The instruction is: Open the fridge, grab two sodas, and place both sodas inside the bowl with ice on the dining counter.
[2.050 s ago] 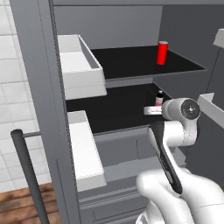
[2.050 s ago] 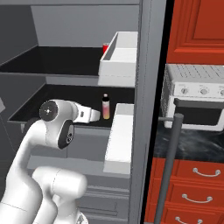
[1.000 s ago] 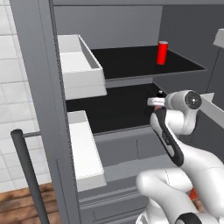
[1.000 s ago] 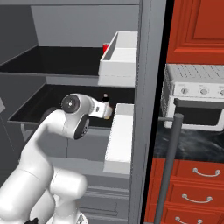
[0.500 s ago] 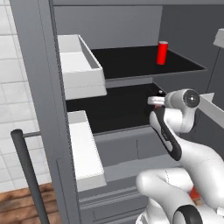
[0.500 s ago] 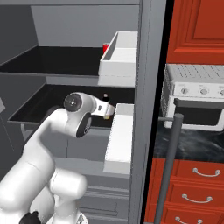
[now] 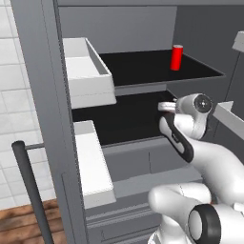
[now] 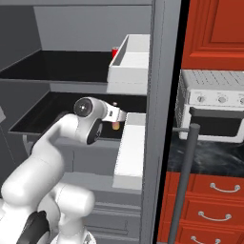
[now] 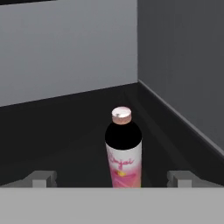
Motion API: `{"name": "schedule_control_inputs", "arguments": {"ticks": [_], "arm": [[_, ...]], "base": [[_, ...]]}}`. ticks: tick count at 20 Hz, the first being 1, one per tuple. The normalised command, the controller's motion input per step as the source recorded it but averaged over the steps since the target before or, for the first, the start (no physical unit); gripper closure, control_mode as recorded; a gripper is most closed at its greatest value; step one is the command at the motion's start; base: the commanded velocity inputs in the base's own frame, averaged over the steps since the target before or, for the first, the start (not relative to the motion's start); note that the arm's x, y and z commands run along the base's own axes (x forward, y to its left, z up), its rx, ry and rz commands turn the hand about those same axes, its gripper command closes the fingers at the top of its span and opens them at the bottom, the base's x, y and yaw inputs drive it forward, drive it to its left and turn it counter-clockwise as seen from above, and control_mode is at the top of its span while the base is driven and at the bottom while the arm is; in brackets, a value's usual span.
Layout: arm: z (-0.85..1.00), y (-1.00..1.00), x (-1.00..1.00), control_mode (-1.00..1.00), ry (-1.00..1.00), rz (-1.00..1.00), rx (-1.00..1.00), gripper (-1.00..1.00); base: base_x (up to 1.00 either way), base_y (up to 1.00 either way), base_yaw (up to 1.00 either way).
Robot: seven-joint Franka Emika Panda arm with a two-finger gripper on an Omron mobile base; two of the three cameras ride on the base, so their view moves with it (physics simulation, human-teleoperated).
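Our fingers point(image 9: 43, 178) spread, released | black lower shelf point(image 9: 61, 140), open fridge point(image 7: 38, 95) | bottle point(image 9: 124, 148) upright between them | 1 soda point(image 7: 177, 57) on upper shelf's right side.

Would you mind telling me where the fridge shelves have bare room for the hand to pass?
The upper shelf is bare left of the red can, across to the white door bin. The lower shelf is bare left of the bottle. It is crowded at the right wall, where the open tool faces the bottle.
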Motion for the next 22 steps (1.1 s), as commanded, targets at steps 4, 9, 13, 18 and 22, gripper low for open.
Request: {"name": "schedule_control_inputs", "arguments": {"ticks": [4,9,13,18,22], "arm": [[-0.06,-0.04,0.27,-1.00,0.01,0.00,0.00,-1.00],[-0.06,-0.09,0.21,-1.00,0.00,0.00,0.00,-1.00],[-0.01,-0.07,0.13,-1.00,0.00,0.00,0.00,-1.00],[0.00,-0.08,0.08,-1.00,0.00,0.00,0.00,-1.00],[-0.05,-0.12,0.08,-1.00,0.00,0.00,0.00,-1.00]], "base": [[0.00,0.00,0.00],[0.00,0.00,0.00],[0.00,0.00,0.00],[0.00,0.00,0.00],[0.00,0.00,0.00]]}}
